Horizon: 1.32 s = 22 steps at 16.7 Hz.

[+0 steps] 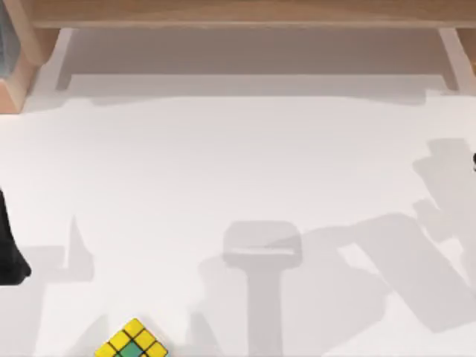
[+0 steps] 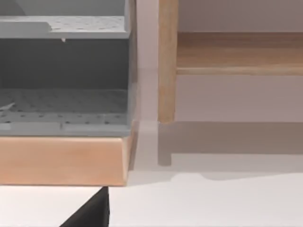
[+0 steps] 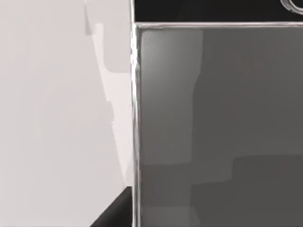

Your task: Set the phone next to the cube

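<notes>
white bench (image 1: 238, 171) spreads across the top view, crossed by soft grey shadows of the arms in its lower middle and right. the cube (image 1: 132, 341), yellow and green stickers on a black grid, sits at the bottom edge of the frame, left of centre, cut off by that edge. a pale wooden shelf (image 1: 238, 15) runs along the top of the frame, with a wooden post at the upper left corner.

the left arm (image 1: 9, 249) shows as a black shape at the left edge, about two thirds of the way down; i cannot tell how its pincer stands. a sliver of the right arm (image 1: 473, 161) shows as a dark spot at the right edge, mid height.

in the left wrist view a grey perforated rack (image 2: 64, 71) on a wooden base (image 2: 61, 161) stands at the left of the frame, a wooden upright (image 2: 167, 61) just right of it, and a black corner of the left pincer (image 2: 92, 213) at the bottom.

in the right wrist view the phone (image 3: 218, 123) takes up the right part of the frame: a glossy grey face with a bright metal rim and a black band along the top. it is seen very close, white bench at the left. a dark tip (image 3: 116, 213) shows at the bottom by the phone's edge; whether the right pincer grips the phone i cannot tell.
</notes>
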Each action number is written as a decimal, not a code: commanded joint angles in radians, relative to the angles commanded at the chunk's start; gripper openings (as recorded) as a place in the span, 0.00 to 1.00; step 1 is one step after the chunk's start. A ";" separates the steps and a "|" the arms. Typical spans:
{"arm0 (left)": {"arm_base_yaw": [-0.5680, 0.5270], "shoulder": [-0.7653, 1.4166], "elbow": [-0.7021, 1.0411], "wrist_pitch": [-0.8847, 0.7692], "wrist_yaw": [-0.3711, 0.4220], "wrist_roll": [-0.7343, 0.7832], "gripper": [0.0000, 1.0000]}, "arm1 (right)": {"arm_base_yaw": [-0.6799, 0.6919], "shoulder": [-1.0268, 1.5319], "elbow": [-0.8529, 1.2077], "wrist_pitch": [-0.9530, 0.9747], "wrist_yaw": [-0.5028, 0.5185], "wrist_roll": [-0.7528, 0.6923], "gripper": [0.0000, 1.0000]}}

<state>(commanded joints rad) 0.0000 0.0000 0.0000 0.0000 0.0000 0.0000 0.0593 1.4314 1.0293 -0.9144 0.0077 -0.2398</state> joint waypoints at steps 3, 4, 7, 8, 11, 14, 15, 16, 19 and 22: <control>0.000 0.000 0.000 0.000 0.000 0.000 1.00 | 0.152 0.055 0.059 -0.025 0.000 0.199 0.00; 0.000 0.000 0.000 0.000 0.000 0.000 1.00 | 0.202 0.074 0.078 -0.033 0.000 0.265 0.00; 0.000 0.000 0.000 0.000 0.000 0.000 1.00 | 0.355 0.134 0.132 -0.058 -0.001 0.465 0.00; 0.000 0.000 0.000 0.000 0.000 0.000 1.00 | 0.404 0.155 0.150 -0.066 -0.001 0.529 0.00; 0.000 0.000 0.000 0.000 0.000 0.000 1.00 | 0.548 0.216 0.198 -0.090 -0.002 0.718 0.00; 0.000 0.000 0.000 0.000 0.000 0.000 1.00 | 0.682 0.274 0.242 -0.112 -0.003 0.893 0.00; 0.000 0.000 0.000 0.000 0.000 0.000 1.00 | 0.723 0.293 0.254 -0.119 -0.004 0.946 0.00; 0.000 0.000 0.000 0.000 0.000 0.000 1.00 | 0.762 0.310 0.267 -0.126 -0.004 0.997 0.00; 0.000 0.000 0.000 0.000 0.000 0.000 1.00 | 0.867 0.358 0.299 -0.144 -0.005 1.135 0.00; 0.000 0.000 0.000 0.000 0.000 0.000 1.00 | 0.947 0.395 0.323 -0.157 -0.006 1.239 0.00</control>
<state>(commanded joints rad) 0.0000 0.0000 0.0000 0.0000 0.0000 0.0000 1.0062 1.8263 1.3528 -1.0715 0.0021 0.9996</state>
